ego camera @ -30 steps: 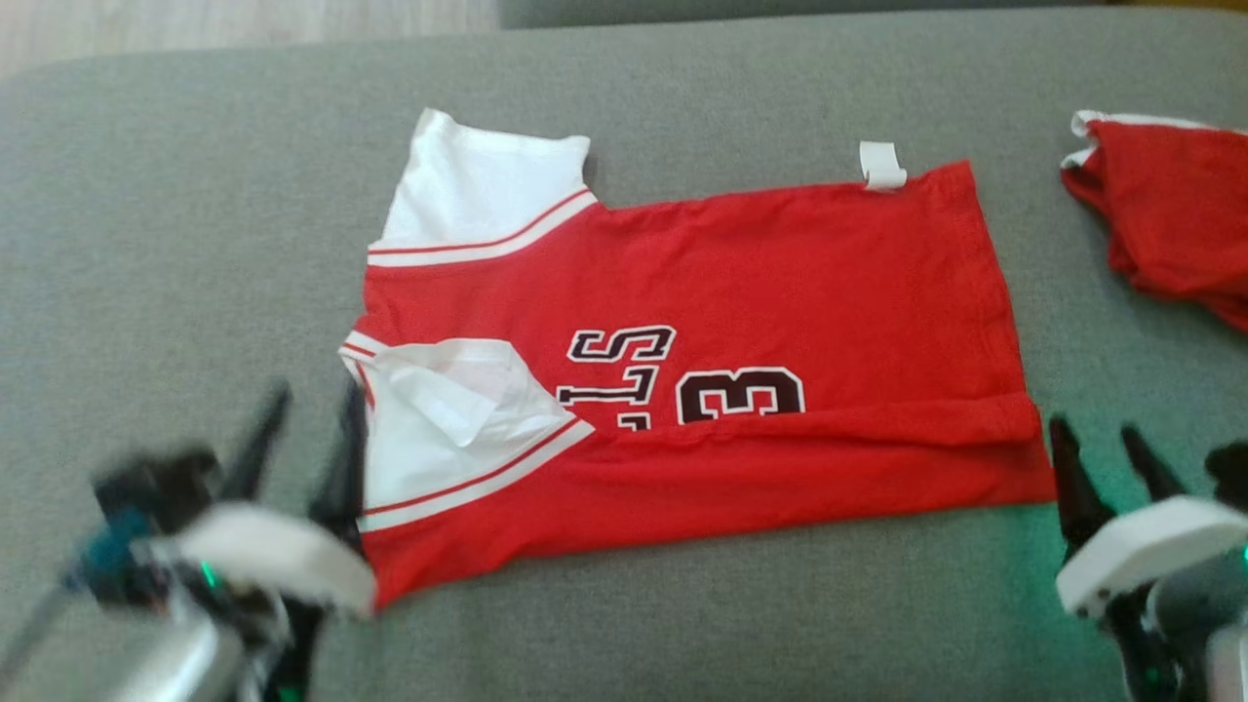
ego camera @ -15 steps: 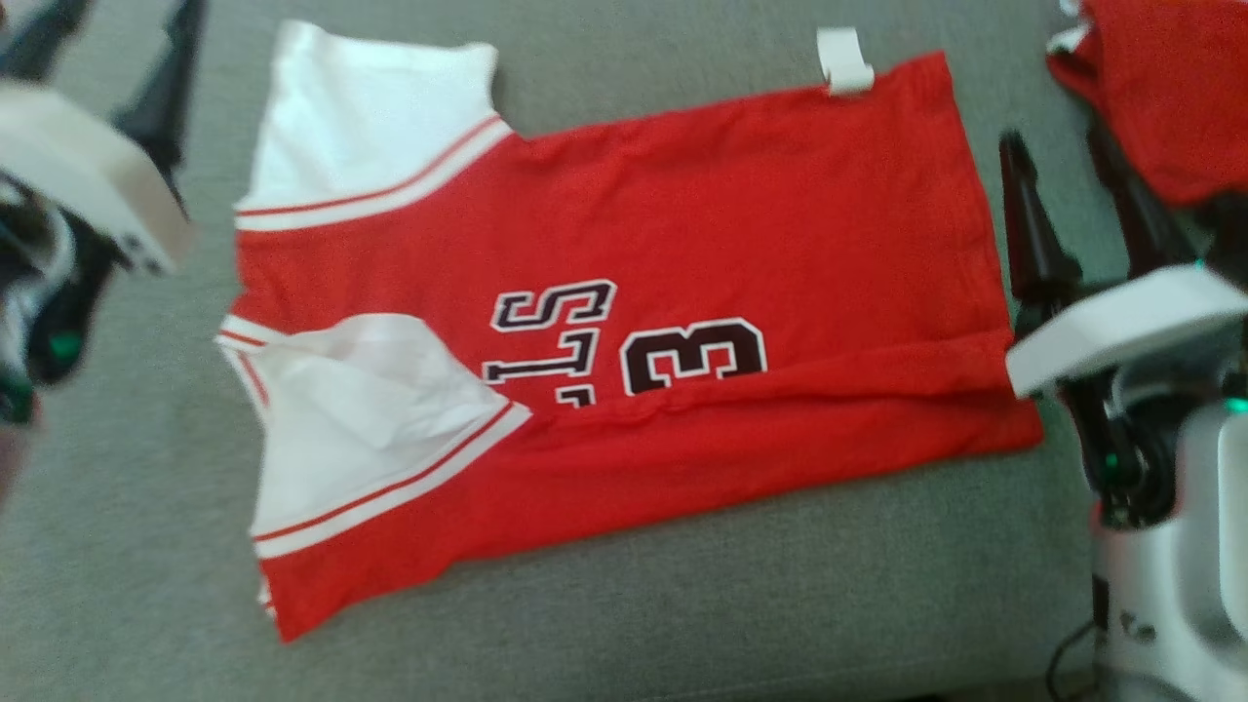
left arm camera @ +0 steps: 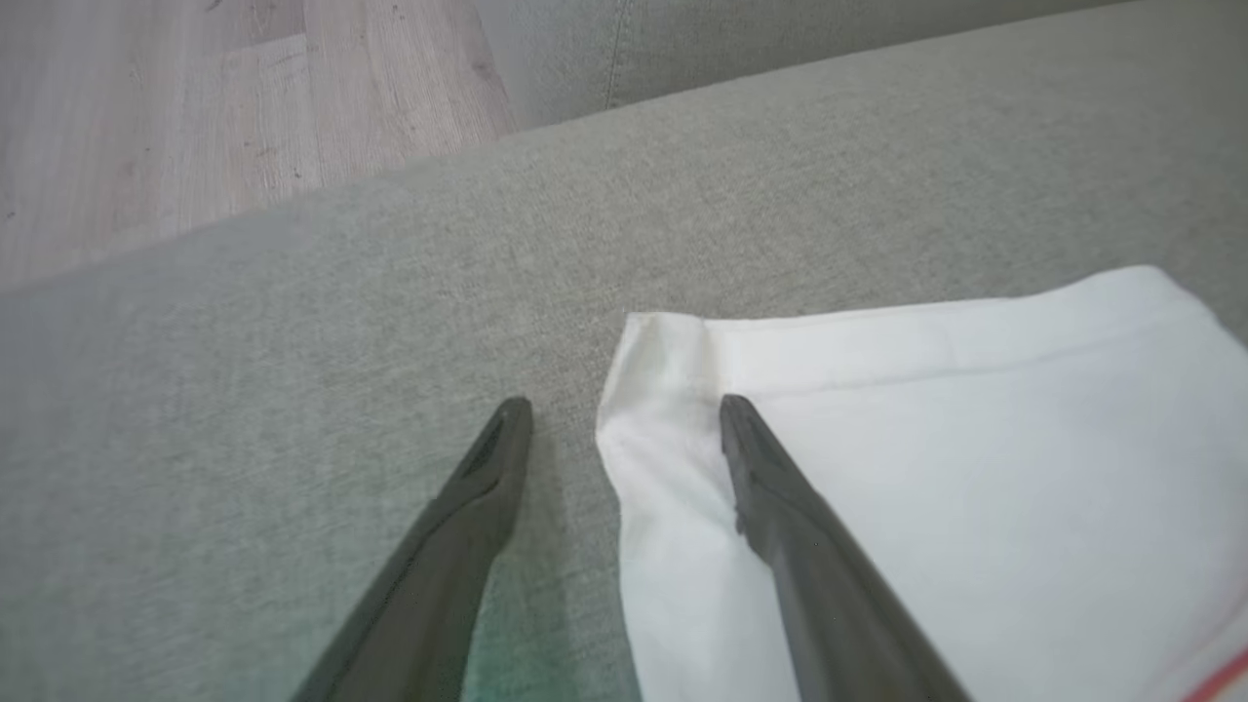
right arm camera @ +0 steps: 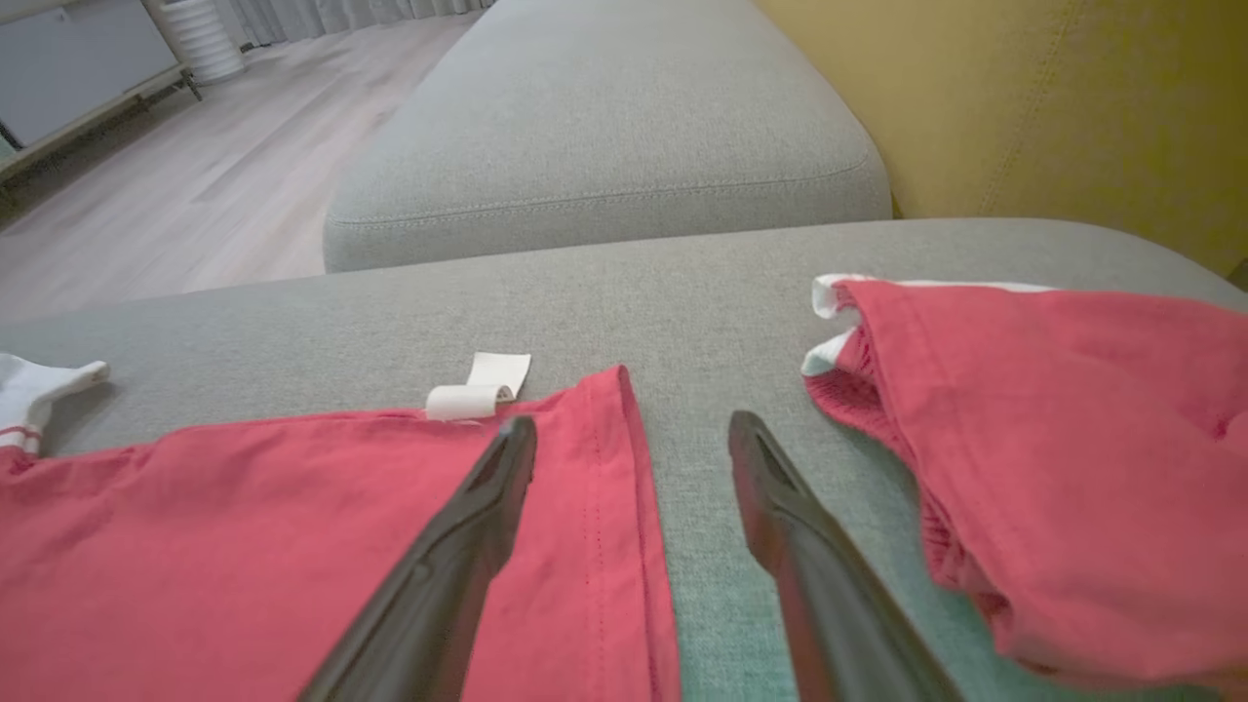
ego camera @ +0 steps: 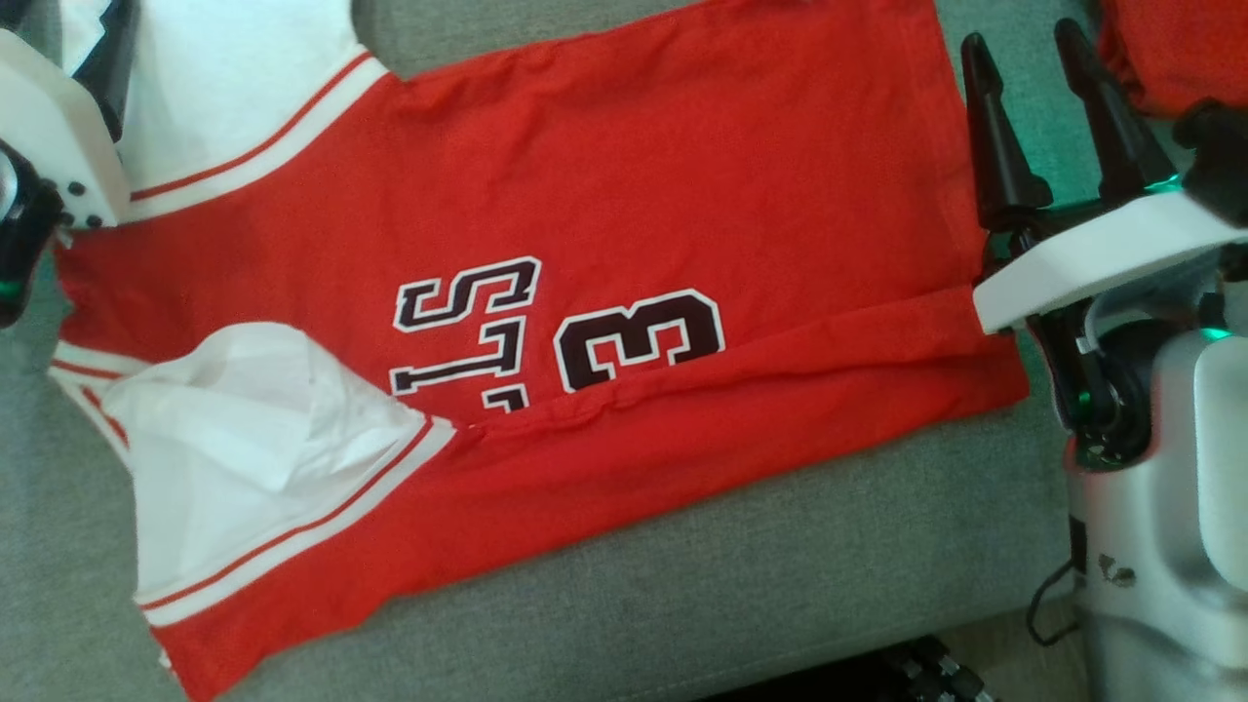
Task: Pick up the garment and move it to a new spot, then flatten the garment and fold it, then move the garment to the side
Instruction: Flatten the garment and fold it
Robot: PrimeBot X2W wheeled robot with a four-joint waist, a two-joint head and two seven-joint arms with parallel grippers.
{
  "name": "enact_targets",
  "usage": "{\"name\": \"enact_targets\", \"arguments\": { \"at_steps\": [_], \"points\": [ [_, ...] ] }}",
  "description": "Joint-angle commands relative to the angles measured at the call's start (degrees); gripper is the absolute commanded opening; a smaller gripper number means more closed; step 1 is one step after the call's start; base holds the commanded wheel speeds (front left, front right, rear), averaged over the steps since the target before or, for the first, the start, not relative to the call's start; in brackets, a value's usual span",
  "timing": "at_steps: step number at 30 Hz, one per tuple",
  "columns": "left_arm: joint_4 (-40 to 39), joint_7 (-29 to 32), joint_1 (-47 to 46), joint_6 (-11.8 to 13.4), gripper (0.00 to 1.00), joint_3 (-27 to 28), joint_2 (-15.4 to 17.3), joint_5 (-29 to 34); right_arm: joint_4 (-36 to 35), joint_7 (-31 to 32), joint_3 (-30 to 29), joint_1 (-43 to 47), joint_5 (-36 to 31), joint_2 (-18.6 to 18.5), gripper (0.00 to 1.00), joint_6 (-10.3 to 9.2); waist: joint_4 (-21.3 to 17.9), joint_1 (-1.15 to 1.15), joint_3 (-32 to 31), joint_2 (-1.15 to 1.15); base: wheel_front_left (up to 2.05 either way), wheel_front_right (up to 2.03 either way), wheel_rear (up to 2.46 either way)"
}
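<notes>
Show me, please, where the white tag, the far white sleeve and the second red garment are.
white tag (right arm camera: 468, 401), right wrist view, on its folded loop.
far white sleeve (left arm camera: 975, 439), left wrist view, on its flat middle.
second red garment (right arm camera: 1053, 439), right wrist view, on its top face.

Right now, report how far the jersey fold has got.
Done: the red jersey lies spread on the grey cushion, its near long edge already folded over the number. In hand: both grippers are open at the far corners, the left gripper straddling the edge of the white sleeve, the right gripper straddling the hem. Nothing is gripped. Left: the far-edge fold, further folds, then moving it aside.
</notes>
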Motion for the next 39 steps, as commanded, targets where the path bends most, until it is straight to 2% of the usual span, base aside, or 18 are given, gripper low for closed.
{"name": "enact_targets", "arguments": {
  "at_steps": [1, 5, 6, 7, 8, 9, 18, 29, 30, 31, 32, 33, 35, 36, 39],
  "points": [
    [-1.16, 0.50, -2.70, -0.16, 1.00, 2.63, 2.41, -0.44, -1.67, -0.51, 1.28, -0.77, 0.18, -0.26, 1.00, -0.04, -0.23, -0.01, 0.31, 0.00, 0.00, 0.00, 0.00],
    [-0.83, 1.52, -2.77, -1.30, 1.00, 2.06, 1.89, -1.49, -0.79, -0.42, 1.69, -1.74, -0.06, -0.26, 1.00, -0.04, 0.05, -0.01, 0.61, 0.00, 0.00, 0.00, 0.00],
    [-0.89, 1.79, -2.81, -1.64, 0.89, 1.90, 1.61, -1.85, -0.52, -0.30, 1.79, -2.08, -0.12, -0.26, 1.00, -0.04, 0.16, -0.01, 0.68, 0.00, 0.00, 0.00, 0.00],
    [-1.02, 1.99, -2.87, -2.09, 0.47, 1.67, 1.31, -2.17, -0.19, -0.13, 1.88, -2.47, -0.17, -0.26, 1.00, -0.04, 0.28, -0.01, 0.75, 0.00, 0.00, 0.00, 0.00],
    [-1.17, 2.15, -2.94, -2.43, 0.32, 1.51, 0.91, -2.52, 0.25, 0.11, 1.98, -2.93, -0.27, -0.26, 1.00, -0.04, 0.41, -0.01, 0.80, 0.00, 0.00, 0.00, 0.00],
    [-1.42, 2.05, -3.09, -2.77, 0.00, 1.34, 0.54, -2.67, 0.78, 0.43, 2.04, -3.44, -0.58, -0.26, 1.00, -0.04, 0.59, -0.01, 0.84, 0.00, 0.00, 0.00, 0.00],
    [-3.20, -5.85, -5.63, -3.62, 0.00, 1.26, -3.30, -0.35, 9.48, 4.53, 1.65, -12.76, -5.84, -0.67, 1.00, -0.04, 3.59, -0.01, 0.37, 0.00, 0.00, 0.00, 0.00],
    [-7.08, -10.12, -4.89, -4.51, 0.00, 0.39, -5.84, -0.09, 21.24, 13.39, 0.85, -19.68, -8.33, -5.05, 1.00, -0.04, 8.12, -0.01, -0.59, 0.00, 0.00, 0.00, 0.00],
    [-7.42, -10.31, -4.63, -4.55, 0.00, 0.24, -5.98, -0.10, 21.85, 14.52, 1.15, -19.80, -7.93, -5.40, 0.94, -0.04, 8.34, -0.01, -0.73, 0.00, 0.00, 0.00, 0.00],
    [-7.74, -10.47, -4.38, -4.57, 0.00, 0.11, -6.08, -0.11, 22.27, 15.63, 1.49, -19.85, -7.56, -5.74, 0.68, -0.04, 8.49, -0.01, -0.85, 0.00, 0.00, 0.00, 0.00],
    [-8.06, -10.64, -4.16, -4.62, 0.00, -0.06, -6.24, -0.13, 22.51, 16.59, 1.83, -19.84, -7.10, -6.13, 0.49, -0.04, 8.69, -0.01, -0.99, 0.00, 0.00, 0.00, 0.00],
    [-8.37, -10.79, -3.99, -4.67, 0.00, -0.17, -6.38, -0.18, 22.60, 17.30, 1.96, -19.86, -6.63, -6.40, 0.42, -0.04, 8.81, -0.01, -1.10, 0.00, 0.00, 0.00, 0.00],
    [-8.82, -11.02, -3.77, -4.66, 0.00, -0.37, -6.67, -0.24, 22.53, 18.08, 2.03, -19.86, -5.90, -6.86, 0.17, -0.04, 9.06, -0.01, -1.34, 0.00, 0.00, 0.00, 0.00],
    [-8.97, -11.13, -3.72, -4.68, 0.00, -0.43, -6.80, -0.29, 22.52, 18.40, 2.03, -19.88, -5.58, -7.03, 0.00, -0.04, 9.15, -0.01, -1.45, 0.00, 0.00, 0.00, 0.00],
    [-9.09, -11.54, -3.58, -4.74, 0.00, -0.53, -7.08, -0.43, 22.55, 18.53, 1.91, -20.05, -4.97, -7.27, 0.00, -0.04, 9.38, -0.01, -1.94, 0.00, 0.00, 0.00, 0.00]
  ]
}}
